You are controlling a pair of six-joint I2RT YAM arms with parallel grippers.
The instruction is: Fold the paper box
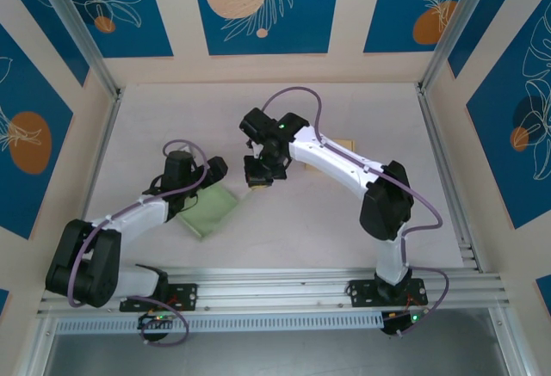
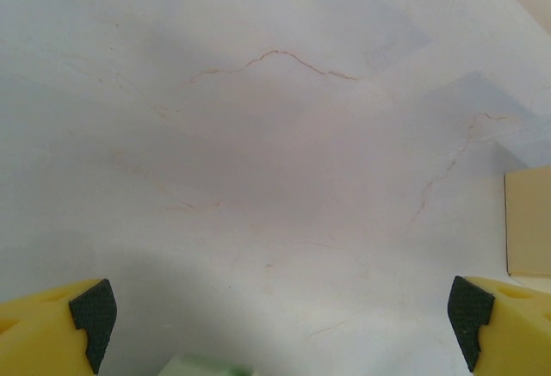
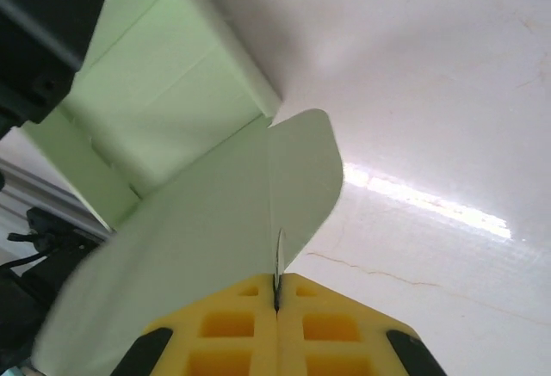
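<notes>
From above, the pale veined table (image 1: 284, 118) sits inside cream walls (image 1: 349, 15) hung with blue leaf panels (image 1: 258, 6), with a metal rail (image 1: 284, 283) along its 6 o'clock edge. The green box (image 1: 211, 212) lies flat at about 8 o'clock from the centre. The left gripper (image 1: 215, 169) hangs over its far corner and the right gripper (image 1: 258, 174) is near its 1 o'clock. At the left wrist, the yellow fingers (image 2: 52, 324) are spread wide over bare tabletop, with a tan card (image 2: 527, 221) at 3 o'clock. At the right wrist, the jaws are pinched together on a rounded flap (image 3: 293, 178) of the box, whose body lies at 10 o'clock.
</notes>
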